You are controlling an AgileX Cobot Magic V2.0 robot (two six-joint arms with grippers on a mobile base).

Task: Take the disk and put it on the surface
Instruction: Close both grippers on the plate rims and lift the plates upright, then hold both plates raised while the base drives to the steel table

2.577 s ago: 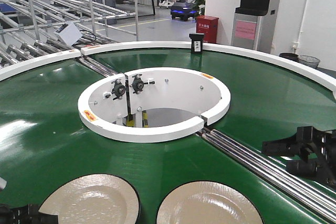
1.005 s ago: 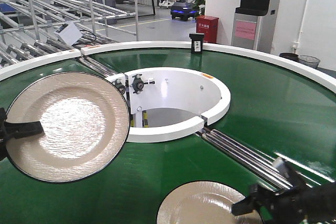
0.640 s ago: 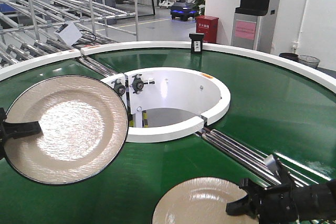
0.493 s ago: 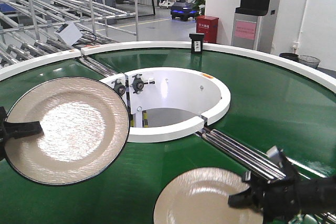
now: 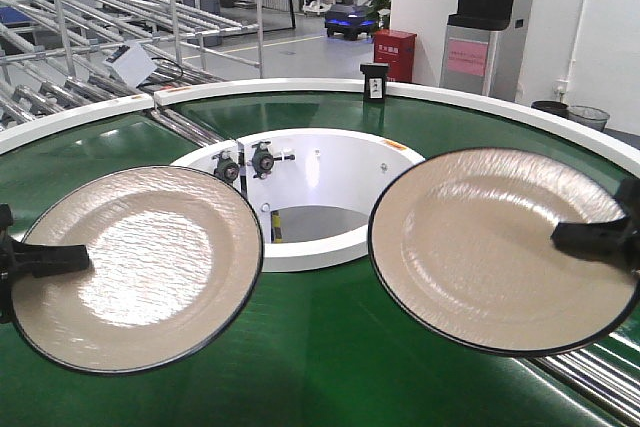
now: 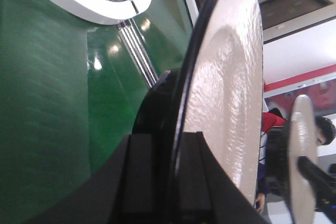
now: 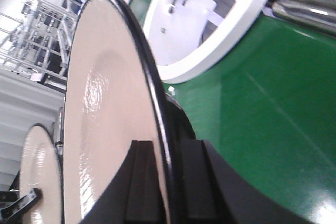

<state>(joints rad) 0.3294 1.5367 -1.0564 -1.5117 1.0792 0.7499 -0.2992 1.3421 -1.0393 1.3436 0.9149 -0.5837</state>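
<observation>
Left hand (image 5: 48, 260): clamped on the rim of the left plate (image 5: 150, 267) at that plate's 9 o'clock; in the wrist view, rim pinched between both fingers.
Right hand (image 5: 590, 239): clamped on the rim of the right plate (image 5: 480, 247) at its 3 o'clock; same edge pinch in its own wrist view.
Plates: both clear of the green conveyor belt (image 5: 330, 357), held aloft, faces tipped toward the front camera. Left one at 8 o'clock of the white inner ring (image 5: 300, 252), right one at 4 o'clock. Apart, not touching.
Step in hand (judged): lift complete; carry to the counter next.
Counter: not in any view; direction cannot be told.
Handling (judged): glossy faces, single edge pinch, long lever; likely to pivot in the grip if swung fast.
To do well: hold the pinch firm, travel slowly, keep the two inner rims apart through any turn. Clear the steel rollers (image 5: 585, 385) at 5 o'clock and the white outer rim (image 5: 500, 105). Level each plate before lowering. Release only once it rests flat.
Risk: edge-first contact; chip or slide on bare metal.
</observation>
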